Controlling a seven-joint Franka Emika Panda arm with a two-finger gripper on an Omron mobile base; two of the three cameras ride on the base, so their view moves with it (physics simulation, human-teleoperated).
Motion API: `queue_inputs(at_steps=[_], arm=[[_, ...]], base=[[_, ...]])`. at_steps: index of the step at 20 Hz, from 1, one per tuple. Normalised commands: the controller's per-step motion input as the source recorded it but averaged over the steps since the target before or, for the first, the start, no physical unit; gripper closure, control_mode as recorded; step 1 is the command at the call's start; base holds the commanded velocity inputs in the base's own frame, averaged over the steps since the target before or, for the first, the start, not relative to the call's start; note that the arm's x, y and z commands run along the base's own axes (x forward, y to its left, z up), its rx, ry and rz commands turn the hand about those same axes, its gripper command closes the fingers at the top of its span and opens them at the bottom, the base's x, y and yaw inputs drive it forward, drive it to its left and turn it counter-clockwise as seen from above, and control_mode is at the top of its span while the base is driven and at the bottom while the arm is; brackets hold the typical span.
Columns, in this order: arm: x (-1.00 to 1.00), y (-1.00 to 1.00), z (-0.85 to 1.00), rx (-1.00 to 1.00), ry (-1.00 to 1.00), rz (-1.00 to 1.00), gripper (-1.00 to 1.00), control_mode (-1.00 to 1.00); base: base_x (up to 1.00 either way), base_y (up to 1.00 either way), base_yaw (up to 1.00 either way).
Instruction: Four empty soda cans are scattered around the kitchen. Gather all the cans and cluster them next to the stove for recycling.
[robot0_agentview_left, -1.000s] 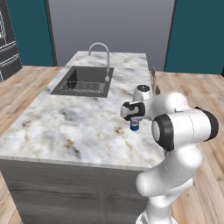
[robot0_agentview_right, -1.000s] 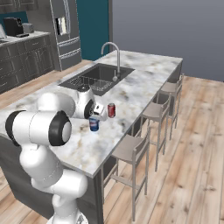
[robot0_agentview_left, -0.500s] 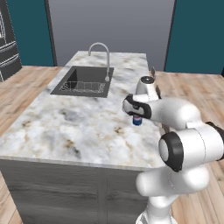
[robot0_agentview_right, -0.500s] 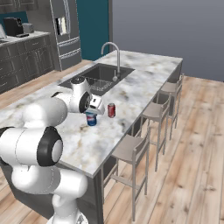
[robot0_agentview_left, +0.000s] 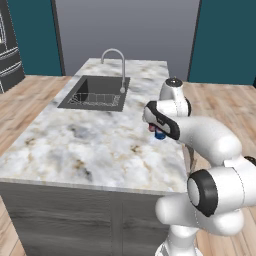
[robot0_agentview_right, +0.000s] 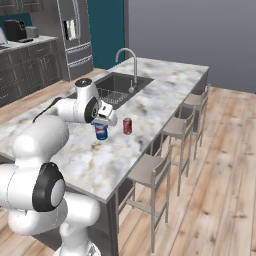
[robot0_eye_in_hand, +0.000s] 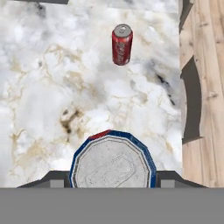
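My gripper (robot0_agentview_right: 102, 125) is shut on a blue soda can (robot0_agentview_right: 101, 132) from above, over the marble island counter (robot0_agentview_right: 165, 82). The silver top of that blue can (robot0_eye_in_hand: 113, 165) sits between the two dark fingertips (robot0_eye_in_hand: 56, 180) in the hand view. From the left base view the blue can (robot0_agentview_left: 160, 134) peeks out under the hand (robot0_agentview_left: 159, 129). A red soda can (robot0_agentview_right: 127, 126) stands upright on the counter just to the right of the blue one, and it also stands ahead as the red can (robot0_eye_in_hand: 122, 44) in the hand view. The stove is out of view.
A sink (robot0_agentview_left: 95, 95) with a curved faucet (robot0_agentview_left: 116, 56) is set into the far half of the island. Bar stools (robot0_agentview_right: 150, 172) line the island's right side over wooden floor. A fridge (robot0_agentview_right: 75, 35) and dark cabinets stand at the back left.
The arm has swung its elbow out and back, and the hand with the blue can has risen slightly and drawn back toward my base. The red can has stayed put.
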Motion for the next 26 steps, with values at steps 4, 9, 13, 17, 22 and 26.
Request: queue_inputs(at_steps=[4,9,13,17,22,26], arm=[[-0.35,0.0,0.06,0.0,0.0,0.0,1.0,-1.0],[-0.37,0.0,0.0,0.0,0.0,0.0,1.0,-1.0],[-0.38,0.0,0.05,0.0,0.0,0.0,1.0,-1.0],[-0.29,0.0,0.09,0.0,0.0,0.0,1.0,-1.0],[-0.23,0.0,0.09,0.0,0.0,0.0,1.0,-1.0],[-0.06,0.01,0.01,0.0,0.01,0.0,1.0,1.0]], base=[[0.0,0.0,0.0],[0.0,0.0,0.0],[0.0,0.0,0.0],[0.0,0.0,0.0],[0.0,0.0,0.0],[-0.26,0.05,0.03]])
